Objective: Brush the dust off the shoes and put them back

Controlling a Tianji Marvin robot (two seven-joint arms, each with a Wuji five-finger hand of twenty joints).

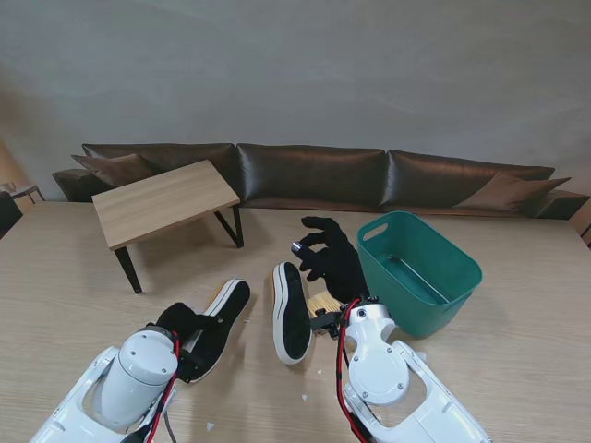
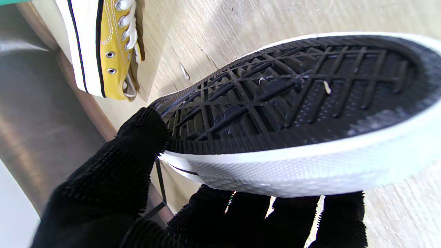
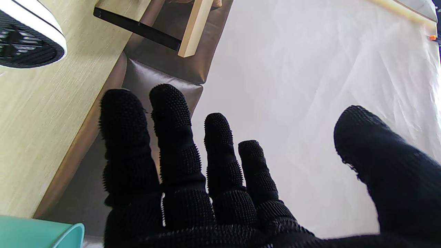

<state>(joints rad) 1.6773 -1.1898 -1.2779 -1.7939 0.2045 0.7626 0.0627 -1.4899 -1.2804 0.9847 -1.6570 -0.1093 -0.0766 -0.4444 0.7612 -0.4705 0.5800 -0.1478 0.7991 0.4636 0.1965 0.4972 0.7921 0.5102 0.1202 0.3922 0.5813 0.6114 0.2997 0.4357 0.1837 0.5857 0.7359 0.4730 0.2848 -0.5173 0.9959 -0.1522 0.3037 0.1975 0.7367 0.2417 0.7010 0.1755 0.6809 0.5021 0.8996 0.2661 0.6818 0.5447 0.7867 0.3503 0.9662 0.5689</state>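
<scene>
Black-gloved, the left hand grips a black-soled shoe by its heel, while the right hand hovers empty, fingers spread.

Stand view layout: small side table upper left of centre, sofa running across the frame behind it. Basin right of centre. Two shoes at lower centre, side by side but apart: left shoe sole-up, tilted, heel end in the left hand; right shoe also sole-up. Wooden brush between right shoe and right arm, touching or just beside the shoe. Right hand raised between right shoe and basin, just beyond the brush.
</scene>
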